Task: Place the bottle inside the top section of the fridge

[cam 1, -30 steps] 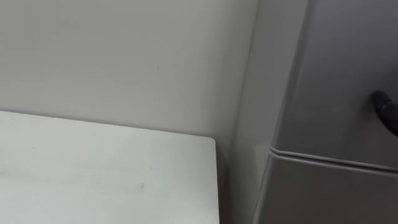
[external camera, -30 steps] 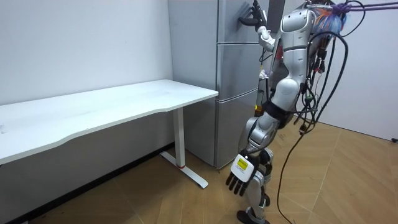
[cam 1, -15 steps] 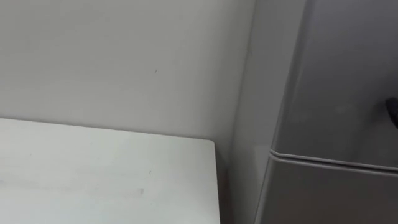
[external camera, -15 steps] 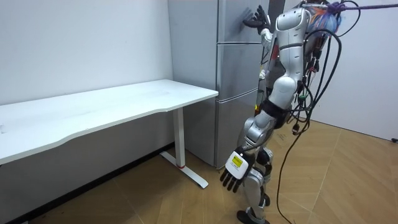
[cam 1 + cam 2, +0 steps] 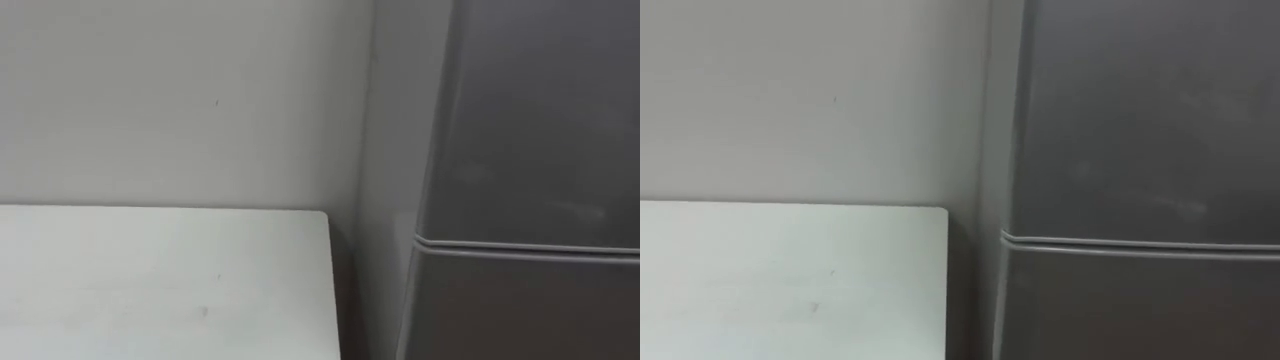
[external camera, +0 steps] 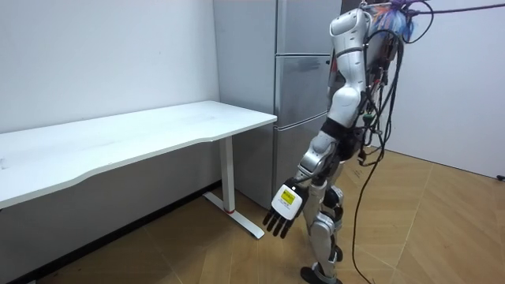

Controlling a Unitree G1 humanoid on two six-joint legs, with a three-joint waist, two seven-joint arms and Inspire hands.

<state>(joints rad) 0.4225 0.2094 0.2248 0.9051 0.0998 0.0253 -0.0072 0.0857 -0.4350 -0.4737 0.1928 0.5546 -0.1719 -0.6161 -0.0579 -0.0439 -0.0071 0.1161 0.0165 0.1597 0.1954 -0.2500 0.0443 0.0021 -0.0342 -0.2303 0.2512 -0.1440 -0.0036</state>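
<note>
A grey three-door fridge (image 6: 304, 63) stands against the wall, and I stand close in front of it. Its upper door (image 5: 540, 120) and the door (image 5: 520, 310) below it are both shut, with a narrow seam between them. The same upper door (image 5: 1140, 110) takes up the right of the right eye view. My left hand (image 6: 282, 213) hangs low beside my legs with straight fingers and holds nothing.
A white table (image 6: 142, 138) stands left of the fridge along the white wall, its corner (image 5: 300, 240) near the fridge's side. A narrow gap separates table and fridge. Wooden floor spreads behind me on the room view's right.
My right hand has left the upper door and gone out of sight. My body has turned and straightened at the fridge. The left arm has moved only slightly. The eye view has shifted right.
</note>
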